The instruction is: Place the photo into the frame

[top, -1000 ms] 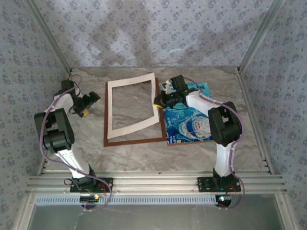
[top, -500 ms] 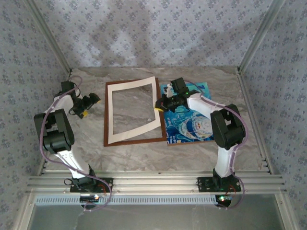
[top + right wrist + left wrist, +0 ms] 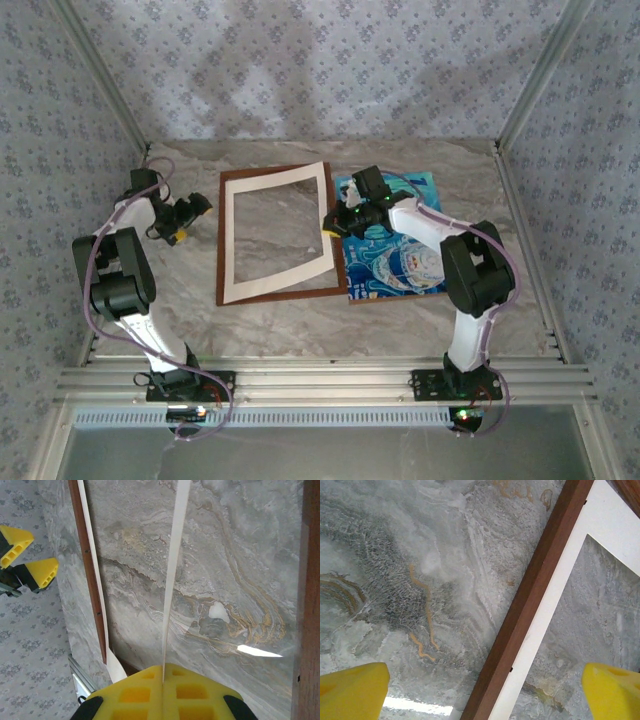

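Note:
The reddish-brown frame point(image 3: 285, 297) lies flat in the middle of the table, bare tabletop showing through it. A cream mat point(image 3: 228, 240) rests over it. The mat's right edge is pinched in my right gripper point(image 3: 330, 226), which is shut on it. In the right wrist view the mat point(image 3: 172, 580) runs edge-on out of the shut yellow fingers point(image 3: 135, 695), above the frame's rail point(image 3: 87, 575). The blue photo point(image 3: 400, 262) lies right of the frame, partly under my right arm. My left gripper point(image 3: 186, 220) is open just left of the frame, its fingertips point(image 3: 350, 690) over bare tabletop.
Patterned cloth walls and aluminium posts point(image 3: 110, 95) close in the marble table point(image 3: 300, 330). A thin brown edge point(image 3: 395, 295) shows under the photo's near side. Metal rails point(image 3: 320, 385) run along the near edge by the arm bases.
My right gripper has come down a little with the mat's right edge, so the mat lies flatter and squarer over the frame. The left arm has barely moved.

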